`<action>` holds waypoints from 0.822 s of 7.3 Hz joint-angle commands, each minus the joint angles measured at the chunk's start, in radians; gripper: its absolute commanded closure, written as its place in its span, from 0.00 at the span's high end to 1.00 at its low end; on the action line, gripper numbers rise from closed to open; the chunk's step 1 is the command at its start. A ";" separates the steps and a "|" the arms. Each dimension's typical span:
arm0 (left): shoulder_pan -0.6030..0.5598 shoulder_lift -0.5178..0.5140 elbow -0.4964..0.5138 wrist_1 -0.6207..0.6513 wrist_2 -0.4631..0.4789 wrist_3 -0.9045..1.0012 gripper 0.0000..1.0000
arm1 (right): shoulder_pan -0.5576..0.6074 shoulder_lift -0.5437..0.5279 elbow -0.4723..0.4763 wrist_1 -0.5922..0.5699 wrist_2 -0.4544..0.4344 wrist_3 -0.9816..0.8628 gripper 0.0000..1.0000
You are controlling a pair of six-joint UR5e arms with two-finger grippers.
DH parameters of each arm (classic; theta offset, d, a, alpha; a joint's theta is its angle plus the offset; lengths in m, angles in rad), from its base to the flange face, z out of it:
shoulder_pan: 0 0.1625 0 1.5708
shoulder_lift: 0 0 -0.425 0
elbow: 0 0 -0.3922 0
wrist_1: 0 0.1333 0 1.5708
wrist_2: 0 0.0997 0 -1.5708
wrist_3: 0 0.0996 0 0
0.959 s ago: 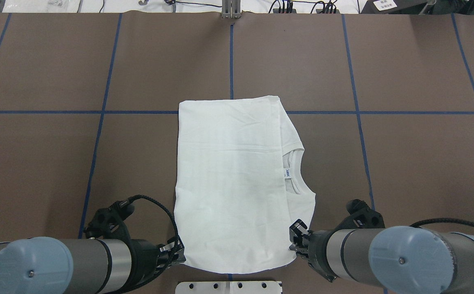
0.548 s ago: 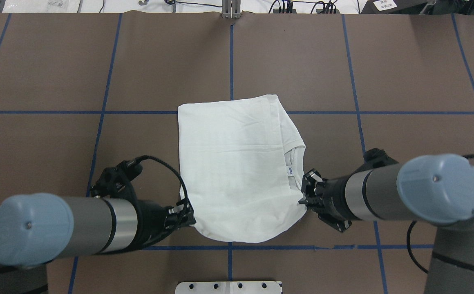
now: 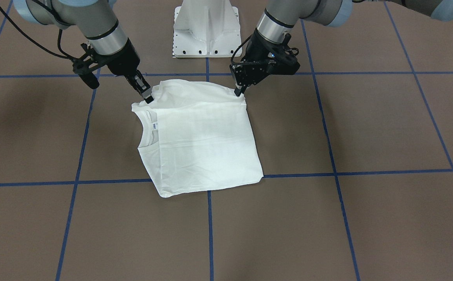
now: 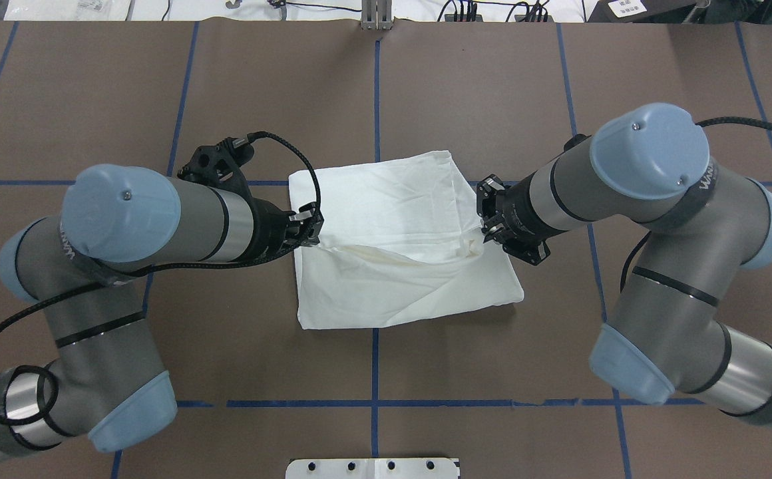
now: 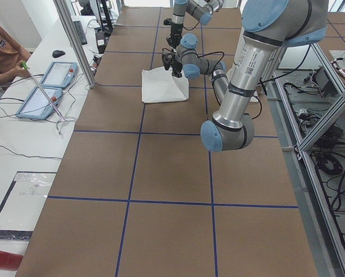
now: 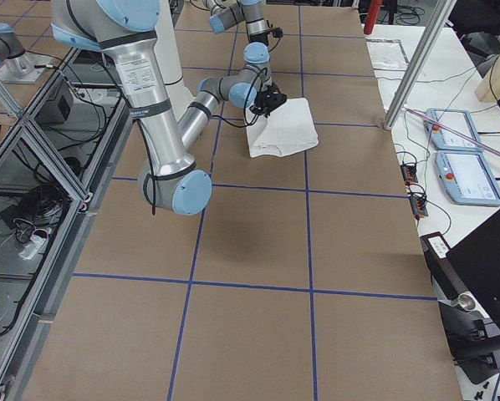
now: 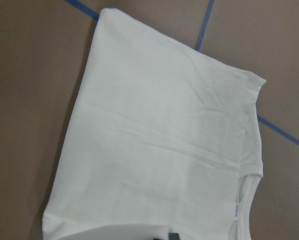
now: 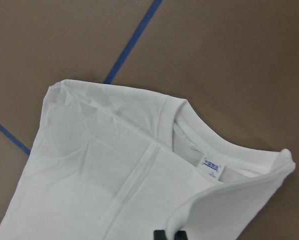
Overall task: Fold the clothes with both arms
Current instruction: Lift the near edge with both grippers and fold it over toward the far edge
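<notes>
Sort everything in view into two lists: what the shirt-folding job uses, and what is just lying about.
Job: white shirt; left gripper and right gripper, both clamped on its edge.
Lying about: tablets and mouse on the side bench.

The overhead view looks down from behind the robot; the front view faces it from the far edge of the brown paper-covered table (image 3: pixel 367 128). Both side views look along it from its ends, distant. Wrist cameras sit close above the white cotton shirt (image 7: pixel 159 150), which every view shares.
</notes>
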 commanded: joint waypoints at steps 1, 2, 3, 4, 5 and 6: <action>-0.065 -0.040 0.183 -0.136 -0.003 0.032 0.00 | 0.047 0.127 -0.184 0.003 0.004 -0.081 0.00; -0.085 -0.060 0.235 -0.164 -0.003 0.037 0.00 | 0.057 0.181 -0.266 0.004 0.006 -0.104 0.00; -0.098 -0.060 0.243 -0.178 -0.003 0.042 0.00 | 0.068 0.242 -0.344 0.004 0.009 -0.122 0.00; -0.110 -0.061 0.245 -0.180 -0.003 0.043 0.00 | 0.080 0.252 -0.371 0.004 0.021 -0.144 0.00; -0.128 -0.063 0.245 -0.180 -0.003 0.063 0.00 | 0.094 0.284 -0.423 0.006 0.029 -0.164 0.00; -0.130 -0.065 0.268 -0.181 -0.003 0.066 0.00 | 0.097 0.331 -0.498 0.024 0.029 -0.175 0.00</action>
